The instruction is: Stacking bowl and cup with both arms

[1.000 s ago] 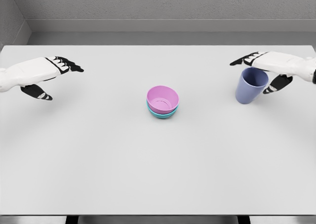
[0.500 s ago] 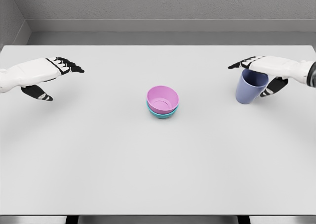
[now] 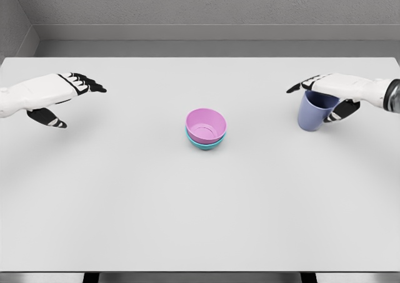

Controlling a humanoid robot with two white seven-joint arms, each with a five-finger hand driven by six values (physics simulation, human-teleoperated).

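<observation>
White surface (image 3: 200,220) carries one blue cup (image 3: 314,110) and two nested bowls, pink bowl (image 3: 205,124) inside teal bowl (image 3: 205,143), at centre. Right hand (image 3: 334,89) lies over the cup's rim, fingers (image 3: 299,85) extended above and thumb at its right side, not closed. Left hand (image 3: 59,92) hovers well apart at left, fingers spread, empty.
</observation>
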